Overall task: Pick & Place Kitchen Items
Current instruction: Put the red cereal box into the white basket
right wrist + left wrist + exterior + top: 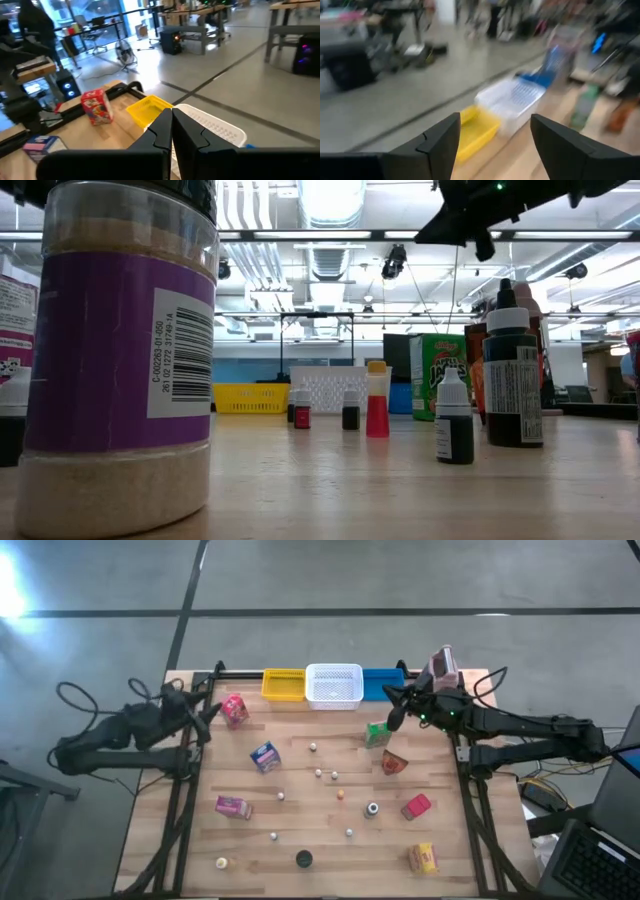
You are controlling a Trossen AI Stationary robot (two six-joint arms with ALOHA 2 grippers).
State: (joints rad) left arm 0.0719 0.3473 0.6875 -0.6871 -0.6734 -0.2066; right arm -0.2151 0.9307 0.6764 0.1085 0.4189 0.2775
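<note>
Many small bright kitchen items (262, 756) across the table (300, 830); left jaws released, right jaws clenched empty.

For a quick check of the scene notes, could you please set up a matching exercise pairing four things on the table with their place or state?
Things:
1. yellow bin
2. left gripper
3. right gripper
4. yellow packet

Places or states:
A. jaws shut, above the green box
B. near the table's front right corner
C. at the table's far edge, left of the white basket
D. jaws open, holding nothing, beside the pink packet

Pairs: 1-C, 2-D, 3-A, 4-B
</note>
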